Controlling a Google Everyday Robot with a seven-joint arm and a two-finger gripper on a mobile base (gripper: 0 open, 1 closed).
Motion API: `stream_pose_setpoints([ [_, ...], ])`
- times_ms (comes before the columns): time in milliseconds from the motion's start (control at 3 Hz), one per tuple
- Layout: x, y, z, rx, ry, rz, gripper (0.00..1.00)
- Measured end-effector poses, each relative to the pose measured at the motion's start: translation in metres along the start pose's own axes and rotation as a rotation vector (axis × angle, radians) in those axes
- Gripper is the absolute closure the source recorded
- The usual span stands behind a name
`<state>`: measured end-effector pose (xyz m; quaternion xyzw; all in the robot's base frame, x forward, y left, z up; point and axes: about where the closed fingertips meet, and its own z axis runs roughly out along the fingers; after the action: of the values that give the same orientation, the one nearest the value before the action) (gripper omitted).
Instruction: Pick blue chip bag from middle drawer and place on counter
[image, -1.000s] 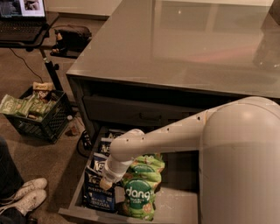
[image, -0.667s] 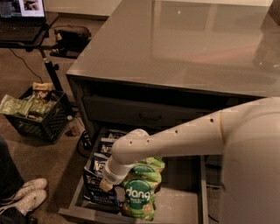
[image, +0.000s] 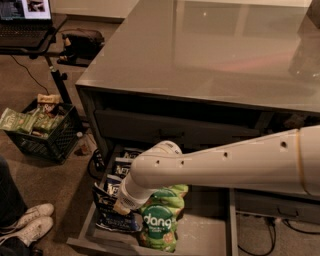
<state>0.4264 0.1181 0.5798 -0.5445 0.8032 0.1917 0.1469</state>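
Observation:
The middle drawer (image: 207, 235) is pulled open below the counter (image: 210, 50). The blue chip bag (image: 107, 212) lies at the drawer's left side, its upper-left corner tilted up. More dark blue bags (image: 121, 165) lie behind it. Green "dang" bags (image: 160, 220) sit just right of it. My white arm (image: 215, 165) reaches down from the right. My gripper (image: 120, 207) is at the blue chip bag's top edge, mostly hidden behind the wrist.
A black crate (image: 42, 137) of green snack bags stands on the floor at left. A laptop stand (image: 55, 75) and cables are behind it. A person's white shoes (image: 30, 225) are at the bottom left. A closed drawer front (image: 175, 131) sits above the open drawer.
The arm's upper part has swung out to the right. The wrist has risen at the blue chip bag, whose left corner now stands higher.

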Motion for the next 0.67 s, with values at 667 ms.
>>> stream_pose_setpoints([
  [667,-0.0143,0.0035,-0.0474,0.069,-0.011,-0.029,1.0],
])
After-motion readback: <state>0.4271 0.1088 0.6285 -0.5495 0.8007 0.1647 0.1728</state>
